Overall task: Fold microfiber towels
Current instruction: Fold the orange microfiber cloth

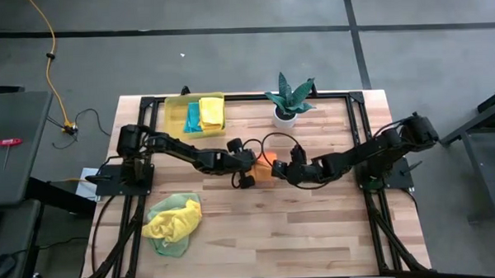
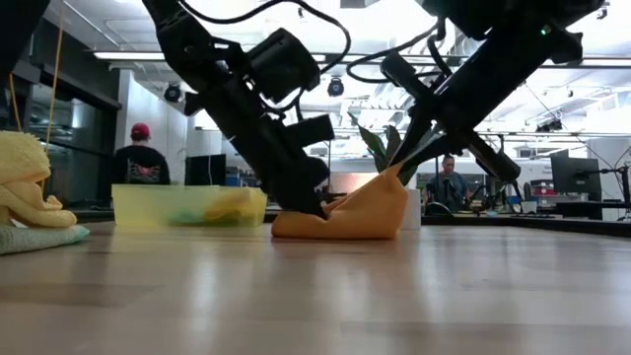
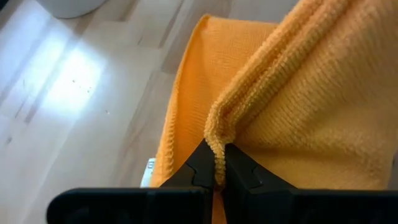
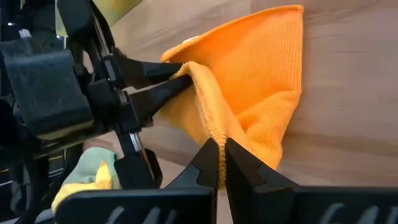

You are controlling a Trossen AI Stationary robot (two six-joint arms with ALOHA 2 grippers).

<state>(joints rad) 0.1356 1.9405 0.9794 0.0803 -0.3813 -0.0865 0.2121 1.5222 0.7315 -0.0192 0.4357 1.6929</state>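
Two pincers, left pincer (image 3: 217,171) and right pincer (image 4: 222,163), pinch the orange towel (image 4: 249,93), mostly hidden from overhead.

A light wooden butcher-block table (image 1: 317,227) with a black metal frame along its edges is carrying everything. An orange microfiber towel (image 1: 263,167) is lying near its middle, one part resting on the wood and another rising in a peak. At the far edge a translucent yellow bin (image 1: 174,115) is sitting, holding a teal towel (image 1: 193,118) and a yellow towel (image 1: 211,111). Beside it, a small potted plant (image 1: 288,100) in a white pot is standing. Near the front left corner, a crumpled yellow towel (image 1: 169,222) is lying on top of a light green towel (image 1: 178,242).
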